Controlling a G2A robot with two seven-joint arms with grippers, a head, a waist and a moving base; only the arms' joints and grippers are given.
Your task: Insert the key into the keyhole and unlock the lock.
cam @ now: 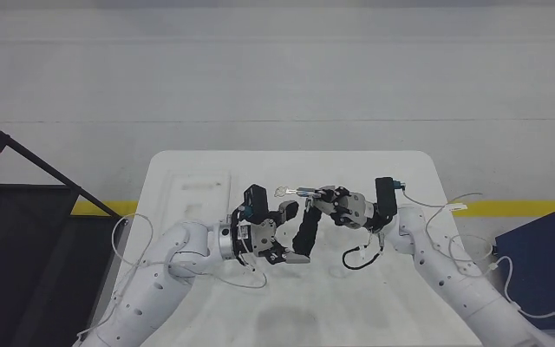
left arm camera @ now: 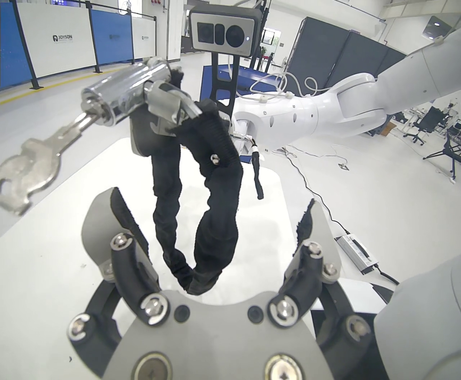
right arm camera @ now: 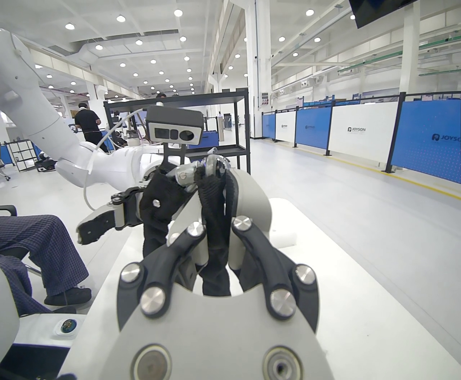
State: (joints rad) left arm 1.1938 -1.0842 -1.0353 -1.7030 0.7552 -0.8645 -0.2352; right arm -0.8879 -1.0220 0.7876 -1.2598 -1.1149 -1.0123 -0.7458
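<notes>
The lock [left arm camera: 122,95] hangs above the counter [left arm camera: 43,273]. My right end effector [right arm camera: 212,187] is clamped on its black cable loop [left arm camera: 169,201], so that side of the lock is walled off by those fingers, the wrist and its camera [left arm camera: 225,32]. On the opposite side the key [left arm camera: 34,165] juts from the keyhole into open air, with room all round its bow. Below the lock the loop dangles into the gap between the spread fingers [left arm camera: 97,223] of my left end effector [left arm camera: 212,201] and takes up its middle. A free slot remains on either side of the loop. Open counter lies beneath the lock.
</notes>
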